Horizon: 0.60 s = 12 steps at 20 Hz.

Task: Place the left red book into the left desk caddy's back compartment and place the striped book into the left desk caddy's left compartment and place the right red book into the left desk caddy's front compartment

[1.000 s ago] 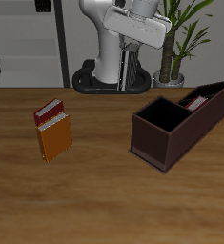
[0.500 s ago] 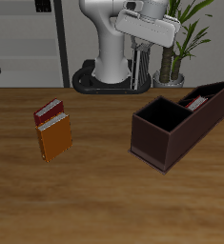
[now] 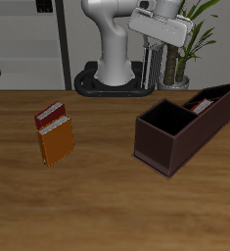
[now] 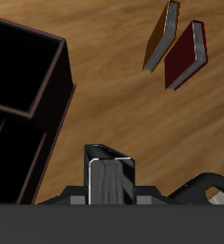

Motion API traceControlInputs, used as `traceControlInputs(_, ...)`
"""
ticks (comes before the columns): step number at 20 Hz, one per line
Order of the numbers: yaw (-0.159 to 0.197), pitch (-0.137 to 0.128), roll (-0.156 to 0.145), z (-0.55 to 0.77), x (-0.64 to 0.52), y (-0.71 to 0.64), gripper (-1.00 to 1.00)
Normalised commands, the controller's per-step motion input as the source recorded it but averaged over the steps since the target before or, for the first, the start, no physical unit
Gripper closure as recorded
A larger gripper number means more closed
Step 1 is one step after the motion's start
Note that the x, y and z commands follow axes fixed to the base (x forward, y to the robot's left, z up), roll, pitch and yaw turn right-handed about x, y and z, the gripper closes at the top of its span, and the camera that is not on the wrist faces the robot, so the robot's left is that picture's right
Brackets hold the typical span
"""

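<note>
The slim book with grey-and-black lengthwise stripes (image 3: 158, 69) is off the counter. It hangs high in the air, clamped between the fingers (image 3: 145, 61), which are clenched on it. Its long axis points straight down. In the wrist view we look along the striped cover (image 4: 109, 181) towards the wood below.

The long dark maroon-brown open-top desk caddy (image 3: 170, 147) lies in front of and below the book. It sits on the wooden counter (image 3: 107, 196) at a slant to the counter's front edge. Its large square section is at the end nearer that edge, and the narrower slots are at the far end, closest to the hanging book.

We judge that the coming move turns on this: the book must travel forward and down over the caddy's rim (image 4: 49, 91), and its thin edge must line up with the length of a narrow slot before it drops in. We cannot tell from here which slot is the left compartment, nor whether the cover is already parallel to it.

Something red and white (image 3: 200, 103) shows in a far slot, too small for us to name.

Well away across the counter a red hardcover book with white page edges (image 3: 50, 116) stands just behind, but not touching, a plain orange-brown book (image 3: 58, 143). Neither is near the fingers.
</note>
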Motion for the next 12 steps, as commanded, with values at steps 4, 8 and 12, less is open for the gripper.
traceControlInputs(4, -0.074, 0.023, 0.004, -0.09, -0.18, 0.26, 1.00)
traceControlInputs(8, -0.025, -0.008, -0.031, -0.12, -0.22, 0.27, 1.00)
traceControlInputs(12, -0.028, 0.043, -0.034, -0.19, -0.14, 0.31, 1.00)
